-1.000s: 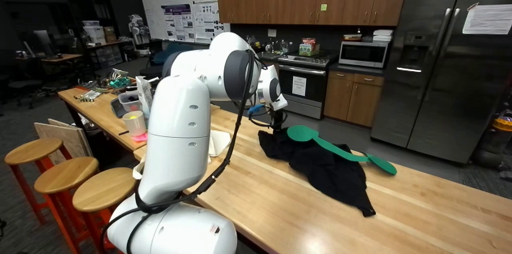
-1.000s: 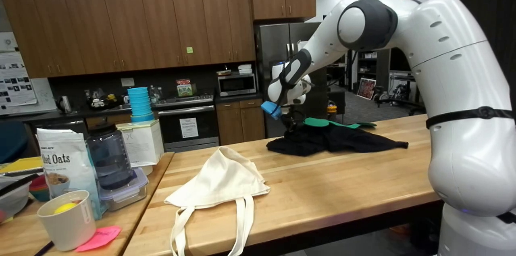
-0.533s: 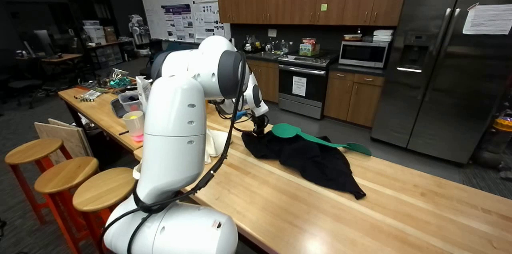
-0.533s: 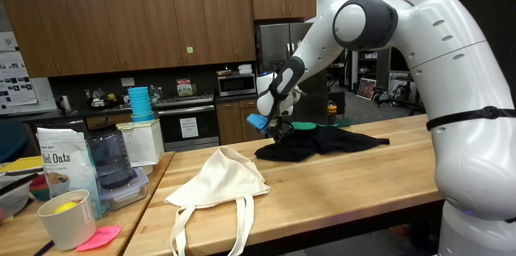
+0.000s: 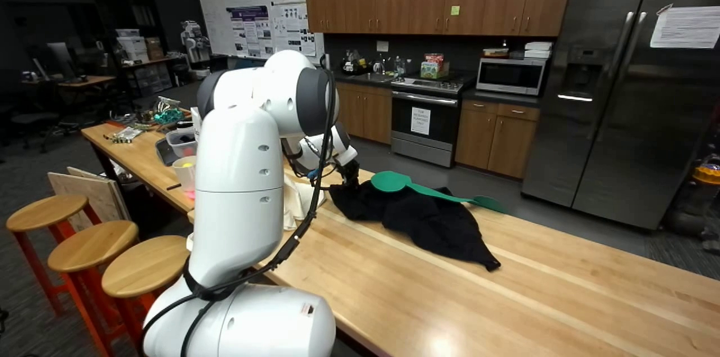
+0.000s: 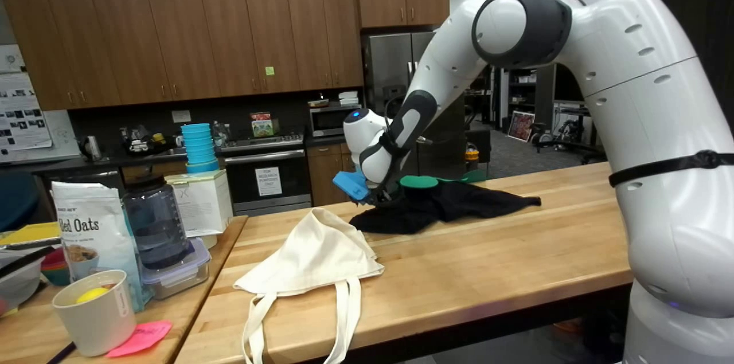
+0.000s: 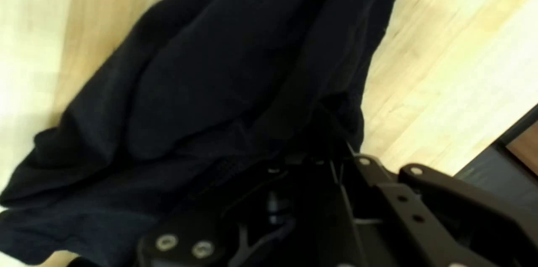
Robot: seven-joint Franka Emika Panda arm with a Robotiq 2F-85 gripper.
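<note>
Our gripper [image 7: 325, 155] had the cloth [image 7: 210, 73] pinched, wrist view lower center
We figured low, slow pulls suited it best

desk [image 6: 487, 255]: pale striped wood | cloth [image 5: 433, 225]: black, rumpled, near far edge in both exterior views | bag [image 6: 315, 258]: cream, slumped near the cloth, straps [image 6: 350, 306] toward an edge

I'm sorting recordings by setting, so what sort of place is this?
Most likely a kitchen area within a research lab: it has a fridge and an oven, and the sign on the oven door appears to read "for research purposes only".
</note>
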